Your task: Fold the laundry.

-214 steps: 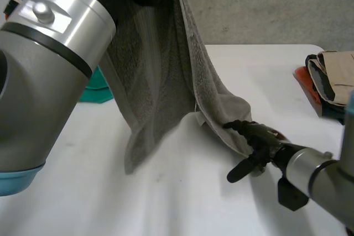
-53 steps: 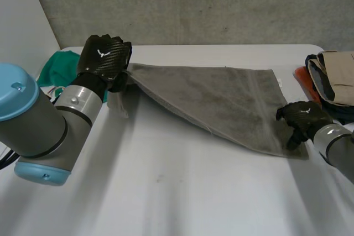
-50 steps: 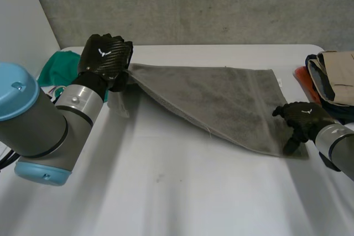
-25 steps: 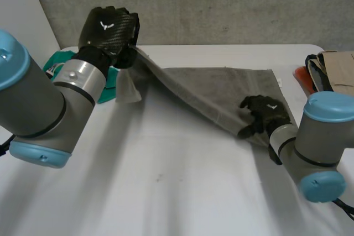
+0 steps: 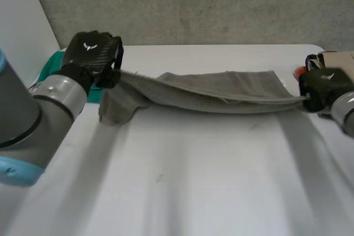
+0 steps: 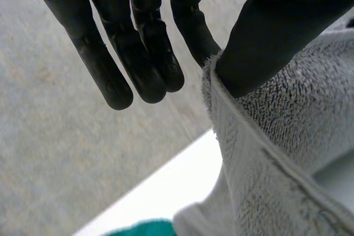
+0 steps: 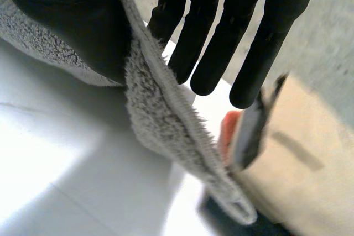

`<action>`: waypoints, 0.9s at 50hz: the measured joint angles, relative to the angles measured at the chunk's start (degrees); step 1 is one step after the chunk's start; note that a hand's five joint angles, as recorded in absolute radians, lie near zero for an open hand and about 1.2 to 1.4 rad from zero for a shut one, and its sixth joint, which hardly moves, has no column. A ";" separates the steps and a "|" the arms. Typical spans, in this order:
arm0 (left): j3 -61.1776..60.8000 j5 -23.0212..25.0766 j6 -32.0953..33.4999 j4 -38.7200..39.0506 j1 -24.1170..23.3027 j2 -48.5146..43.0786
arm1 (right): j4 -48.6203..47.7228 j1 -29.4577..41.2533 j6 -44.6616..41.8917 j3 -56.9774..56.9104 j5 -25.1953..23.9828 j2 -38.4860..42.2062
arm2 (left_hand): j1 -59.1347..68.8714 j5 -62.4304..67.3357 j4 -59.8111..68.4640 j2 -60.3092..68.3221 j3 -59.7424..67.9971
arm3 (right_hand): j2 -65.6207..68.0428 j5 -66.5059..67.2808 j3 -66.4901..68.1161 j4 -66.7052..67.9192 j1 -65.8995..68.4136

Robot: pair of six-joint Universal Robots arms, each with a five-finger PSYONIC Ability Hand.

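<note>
A grey towel [image 5: 221, 91] hangs stretched across the far half of the white table [image 5: 193, 181], sagging a little in the middle. My left hand [image 5: 91, 58] holds its left end, from which a loose flap droops to the table. In the left wrist view the thumb [image 6: 276, 31] pinches the towel's hem [image 6: 260, 153] against a finger while the other fingers stay straight. My right hand [image 5: 323, 87] holds the right end just above the table. In the right wrist view its thumb [image 7: 66, 20] presses the towel's edge [image 7: 166, 120] against the fingers [image 7: 249, 31].
A green cloth [image 5: 52, 64] lies at the table's left edge behind my left hand. A stack of folded clothes [image 5: 337, 59], tan on top with red and dark layers [image 7: 287, 153], sits at the right edge just beyond my right hand. A concrete wall stands behind the table.
My right hand has closed on the towel and swung out to the right, pulling it taut. My left hand has dropped lower and further left with its end.
</note>
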 measured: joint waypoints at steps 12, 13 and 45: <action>-1.28 0.94 8.03 -18.92 4.80 11.88 | 36.68 -6.06 -23.40 -16.23 -5.69 -12.53 | 0.00 0.00 0.00 0.01 0.00 | 0.00 0.08 0.13 0.02 0.00; -1.33 1.09 8.50 -19.34 5.00 12.03 | 37.54 -6.14 -23.77 -16.77 -5.78 -12.53 | 0.00 0.00 0.00 0.01 0.00 | 0.00 0.17 0.13 0.03 0.00; 33.94 1.34 5.64 31.30 6.48 -19.04 | -8.62 6.54 12.27 -55.77 8.70 16.97 | 0.00 0.00 0.16 0.05 0.03 | 0.06 1.22 0.19 0.14 0.14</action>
